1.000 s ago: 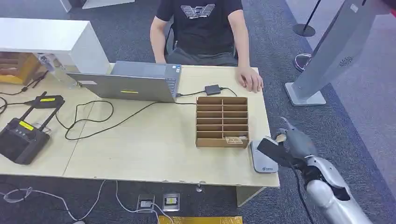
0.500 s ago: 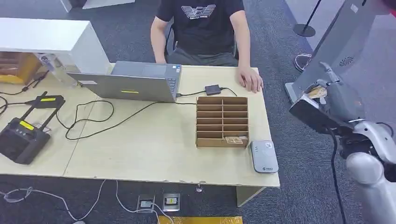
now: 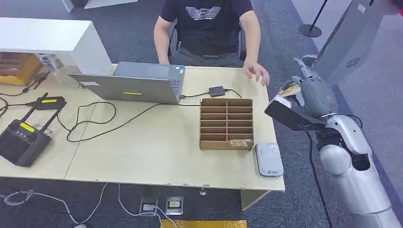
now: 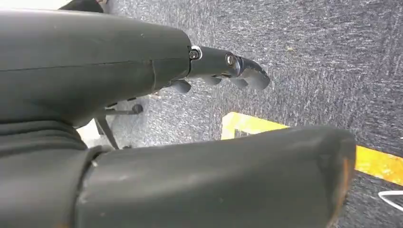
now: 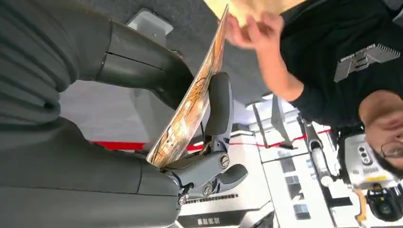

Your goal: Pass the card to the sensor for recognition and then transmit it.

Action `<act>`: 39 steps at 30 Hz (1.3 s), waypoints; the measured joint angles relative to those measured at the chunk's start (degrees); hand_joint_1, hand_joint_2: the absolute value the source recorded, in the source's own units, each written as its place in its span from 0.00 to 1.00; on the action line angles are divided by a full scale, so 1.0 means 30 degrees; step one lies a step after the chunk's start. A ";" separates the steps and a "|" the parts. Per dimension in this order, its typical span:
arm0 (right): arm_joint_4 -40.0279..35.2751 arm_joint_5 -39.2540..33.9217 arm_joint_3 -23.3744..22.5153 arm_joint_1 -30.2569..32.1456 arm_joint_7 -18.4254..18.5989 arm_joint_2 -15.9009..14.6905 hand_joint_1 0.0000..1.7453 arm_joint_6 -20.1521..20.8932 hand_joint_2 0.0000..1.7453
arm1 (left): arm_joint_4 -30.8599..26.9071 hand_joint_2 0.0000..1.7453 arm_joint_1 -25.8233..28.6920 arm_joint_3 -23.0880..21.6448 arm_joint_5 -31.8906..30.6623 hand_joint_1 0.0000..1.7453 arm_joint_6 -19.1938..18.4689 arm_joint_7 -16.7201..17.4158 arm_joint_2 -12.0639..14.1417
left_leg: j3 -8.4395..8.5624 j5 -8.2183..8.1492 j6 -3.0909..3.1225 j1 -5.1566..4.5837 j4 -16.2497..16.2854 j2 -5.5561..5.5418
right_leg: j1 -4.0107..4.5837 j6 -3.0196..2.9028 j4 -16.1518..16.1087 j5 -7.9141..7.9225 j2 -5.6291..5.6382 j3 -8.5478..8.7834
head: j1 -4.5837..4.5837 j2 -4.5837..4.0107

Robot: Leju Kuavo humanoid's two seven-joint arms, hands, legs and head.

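We see a long pale wooden table [image 3: 157, 152], and past its right end our right hand [image 3: 309, 97] raised in the air, pinching the thin orange patterned card [image 3: 290, 90] between thumb and fingers. A person's hand [image 3: 256, 72] lifts nearby. The small grey card sensor [image 3: 268, 159] lies on the table corner. Our left hand [image 4: 223, 66] hangs with fingers open, holding nothing.
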 joint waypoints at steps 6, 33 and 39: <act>0.2721 0.0975 0.1019 -0.1156 -0.0378 0.1506 1.00 -0.0371 1.00 | 0.0000 0.00 -0.0035 -0.0036 -0.0327 0.00 -0.0203 0.0080 0.0000 | -0.0006 0.0004 0.0001 -0.0001 0.0001 -0.0003 | 0.0000 0.0000 -0.0001 0.0000 -0.0019 -0.0006 | 0.0007 0.0000; 0.7779 0.2572 0.1733 -0.2845 -0.0299 0.3554 1.00 -0.1282 1.00 | 0.0000 0.00 -0.0090 -0.0553 -0.0976 0.00 -0.0590 -0.0124 0.0087 | 0.0006 0.0005 0.0000 -0.0002 0.0004 0.0002 | -0.0001 0.0000 -0.0008 0.0000 -0.0007 -0.0015 | 0.0000 0.0000; 0.7947 0.2622 0.1733 -0.2878 -0.0270 0.3554 1.00 -0.1304 1.00 | 0.0000 0.00 -0.0089 -0.0627 -0.0990 0.00 -0.0590 -0.0131 0.0131 | 0.0004 0.0005 -0.0001 -0.0001 0.0005 0.0003 | 0.0000 -0.0001 -0.0008 -0.0001 -0.0006 -0.0018 | 0.0000 0.0000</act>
